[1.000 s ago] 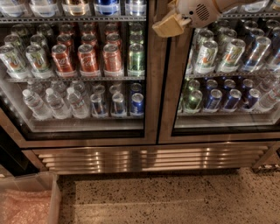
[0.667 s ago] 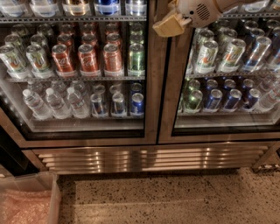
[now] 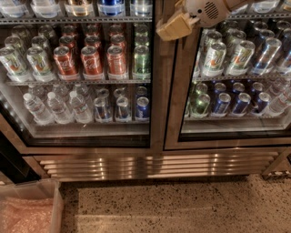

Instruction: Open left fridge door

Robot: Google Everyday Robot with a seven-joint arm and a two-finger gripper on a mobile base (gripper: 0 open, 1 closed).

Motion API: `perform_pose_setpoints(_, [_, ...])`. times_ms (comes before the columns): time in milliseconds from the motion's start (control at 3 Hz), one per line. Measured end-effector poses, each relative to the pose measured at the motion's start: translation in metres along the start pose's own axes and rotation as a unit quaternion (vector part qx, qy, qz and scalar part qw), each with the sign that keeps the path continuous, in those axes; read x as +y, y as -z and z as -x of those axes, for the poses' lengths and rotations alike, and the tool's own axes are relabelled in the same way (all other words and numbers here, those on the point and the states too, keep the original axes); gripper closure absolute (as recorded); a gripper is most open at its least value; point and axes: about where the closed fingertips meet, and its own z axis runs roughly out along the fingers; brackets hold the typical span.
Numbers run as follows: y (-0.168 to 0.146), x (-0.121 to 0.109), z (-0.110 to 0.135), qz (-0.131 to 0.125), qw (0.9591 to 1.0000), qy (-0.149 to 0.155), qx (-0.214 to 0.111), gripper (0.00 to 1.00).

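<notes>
The fridge [image 3: 150,161] fills the view, with two glass doors above a louvred steel base grille. The left fridge door [image 3: 157,91] shows red soda cans [image 3: 93,61] and clear water bottles [image 3: 54,107] behind its glass; it looks closed. My gripper [image 3: 173,28] is at the top, in front of the steel frames where the two doors meet, at the left door's right edge. Its tan fingers [image 3: 169,30] point left and down. The white wrist [image 3: 207,10] comes in from the upper right. I cannot see whether anything is gripped.
The right door [image 3: 236,77] shows green-white and blue cans. A clear plastic bin [image 3: 29,207] stands on the speckled floor [image 3: 173,205] at the lower left. A dark gap [image 3: 9,159] lies left of the fridge.
</notes>
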Motion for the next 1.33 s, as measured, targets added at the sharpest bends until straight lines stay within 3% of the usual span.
perform_pose_setpoints(667, [0.0005, 0.0053, 0.0011, 0.004, 1.0000, 0.001, -0.003, 1.00])
perform_pose_setpoints(1333, [0.0005, 0.0053, 0.0011, 0.004, 1.0000, 0.001, -0.003, 0.58])
